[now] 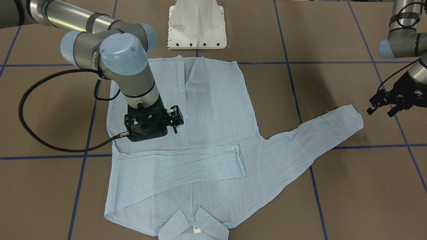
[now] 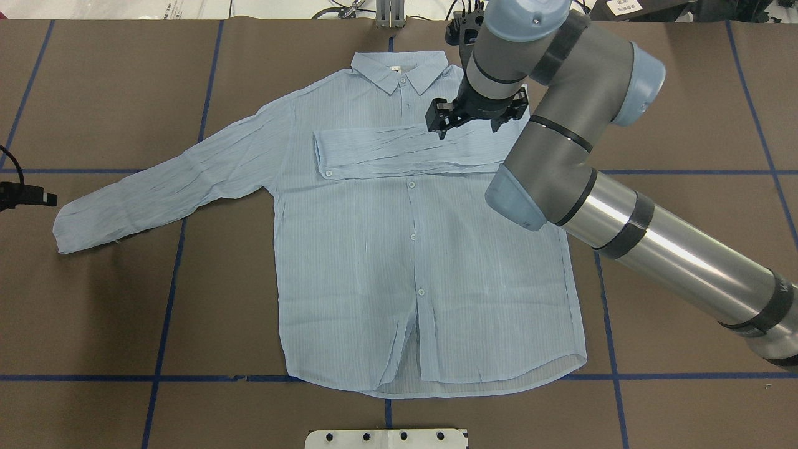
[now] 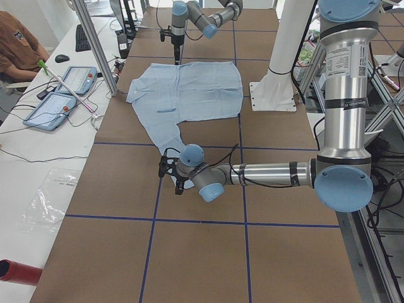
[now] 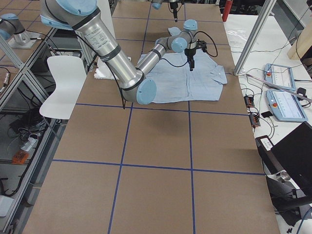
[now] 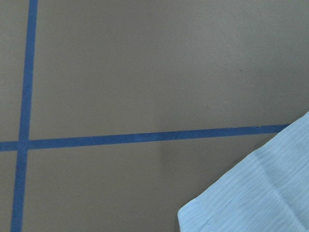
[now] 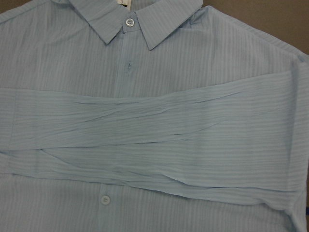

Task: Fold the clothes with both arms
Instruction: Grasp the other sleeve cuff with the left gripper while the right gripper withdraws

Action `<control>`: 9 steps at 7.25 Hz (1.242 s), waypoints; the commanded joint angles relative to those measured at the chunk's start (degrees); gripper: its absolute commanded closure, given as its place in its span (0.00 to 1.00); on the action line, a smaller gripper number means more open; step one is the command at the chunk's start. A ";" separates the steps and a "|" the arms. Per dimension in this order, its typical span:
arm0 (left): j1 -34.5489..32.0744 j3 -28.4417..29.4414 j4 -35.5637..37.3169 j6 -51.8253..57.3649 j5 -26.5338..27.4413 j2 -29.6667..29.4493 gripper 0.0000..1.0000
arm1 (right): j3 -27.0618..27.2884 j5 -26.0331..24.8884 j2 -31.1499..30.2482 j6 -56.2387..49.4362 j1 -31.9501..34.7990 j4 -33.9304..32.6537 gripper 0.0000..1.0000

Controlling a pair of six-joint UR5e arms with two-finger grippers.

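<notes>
Brown table [image 2: 686, 280] with blue tape lines [image 2: 686, 376] bears the pale-blue shirt [image 2: 374, 249].

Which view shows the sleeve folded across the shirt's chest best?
The front-facing view: the folded sleeve lies whole and uncovered, cuff button included. Overhead, the right arm hides its shoulder end; the right wrist view crops its cuff; side views show it tiny.

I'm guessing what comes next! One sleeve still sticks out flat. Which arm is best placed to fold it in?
Probably the left. The left gripper hangs open beside the cuff of the spread sleeve, not touching it. The right gripper is over the folded sleeve, across the shirt.
</notes>
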 commanded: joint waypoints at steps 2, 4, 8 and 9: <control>4.97 0.45 -1.18 -4.44 5.23 -0.28 0.10 | 2.27 1.83 -2.98 -3.99 1.70 -1.65 0.00; 5.15 0.63 -0.66 -4.09 7.08 -0.20 0.17 | 2.27 1.83 -3.43 -3.99 1.70 -1.65 0.00; 7.78 0.72 -0.39 -4.00 8.04 0.33 0.27 | 2.36 1.74 -3.78 -3.90 1.70 -1.48 0.00; 7.78 0.64 -0.04 -3.92 8.04 0.33 0.30 | 2.36 1.74 -3.78 -3.90 1.70 -1.48 0.00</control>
